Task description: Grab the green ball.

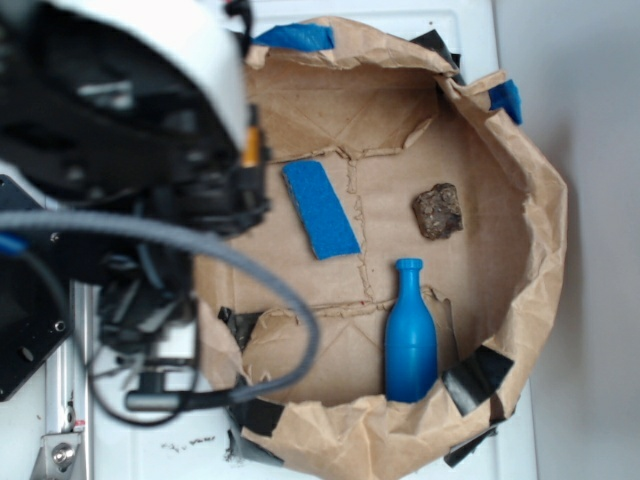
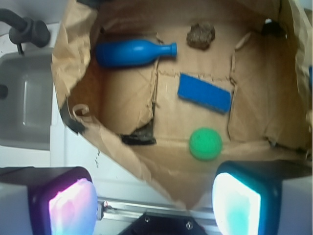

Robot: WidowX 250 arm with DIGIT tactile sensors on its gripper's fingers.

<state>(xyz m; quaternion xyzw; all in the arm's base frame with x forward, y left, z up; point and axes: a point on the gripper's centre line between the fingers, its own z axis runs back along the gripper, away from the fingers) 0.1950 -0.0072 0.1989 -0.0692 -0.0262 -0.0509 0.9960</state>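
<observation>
The green ball (image 2: 205,143) lies on the brown paper floor near the tray's near wall, and only the wrist view shows it. My gripper (image 2: 154,208) is open, with the lit pads (image 2: 73,208) far apart and nothing between them. It hovers over the paper rim, short of the ball, which sits just ahead of the right pad. In the exterior view the ball is hidden behind the robot arm (image 1: 130,150), which covers the tray's left side.
A crumpled brown paper tray (image 1: 545,230) holds a blue bottle (image 1: 410,335) (image 2: 129,53) lying on its side, a brown lump (image 1: 438,211) (image 2: 200,35) and a flat blue rectangle (image 1: 320,208) (image 2: 204,93). A grey sink (image 2: 24,103) lies left of the tray, and a metal rail (image 2: 146,210) is below my gripper.
</observation>
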